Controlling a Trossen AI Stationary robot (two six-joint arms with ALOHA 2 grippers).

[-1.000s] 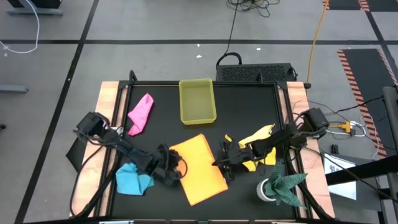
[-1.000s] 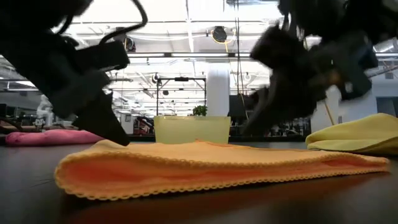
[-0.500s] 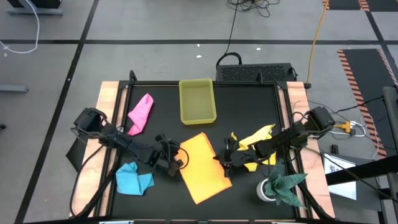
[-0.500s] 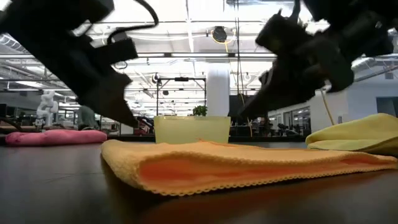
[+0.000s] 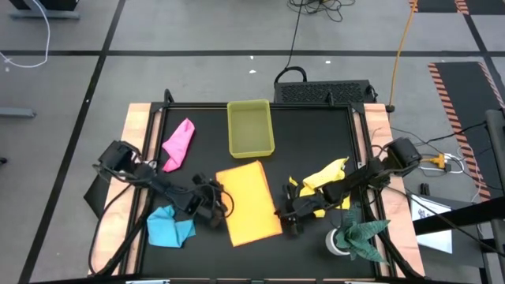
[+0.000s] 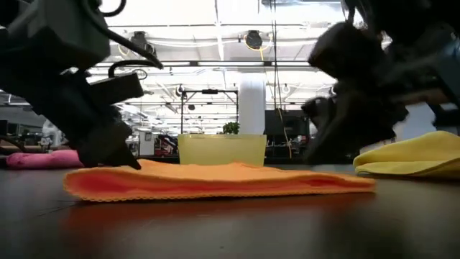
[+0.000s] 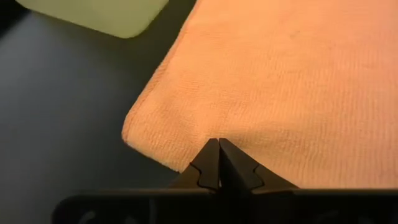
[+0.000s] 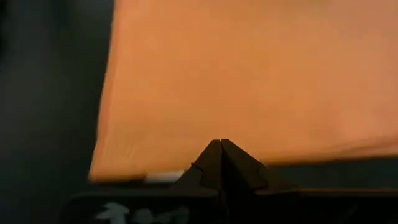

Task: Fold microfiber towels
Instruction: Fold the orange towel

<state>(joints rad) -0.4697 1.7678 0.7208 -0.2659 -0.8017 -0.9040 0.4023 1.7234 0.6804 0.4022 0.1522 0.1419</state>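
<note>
Worktop (image 5: 316, 134): we see a black surface with wooden side strips, carrying every item below.
Left arm: we see it come in from the left edge and end low at the orange towel's left side.
Right arm: we see it come in from the right edge, cross above the yellow towel and end at the orange towel's right side.
Orange towel (image 5: 248, 202): we find it folded into a flat rectangle at the middle of the worktop, just in front of the tray; in the low view (image 6: 215, 180) it lies flat with a doubled edge.
Yellow tray (image 5: 250, 128): we see a translucent rectangular tray at the back centre, apart from the orange towel.
Yellow towel (image 5: 325, 180): we see it crumpled on the right, partly under the right arm.
Light blue towel (image 5: 169, 227): we see it bunched at the front left, near the left arm.
Pink towel (image 5: 178, 143): we see it bunched at the back left, left of the tray.
Green plant: we see it in a small white pot at the front right.
Left end effector (image 7: 219, 163): we see it clenched, fingertips together at the orange towel's edge near a corner.
Right end effector (image 8: 221, 163): we see it clenched, tips together at the opposite edge; we cannot tell if cloth is pinched.
</note>
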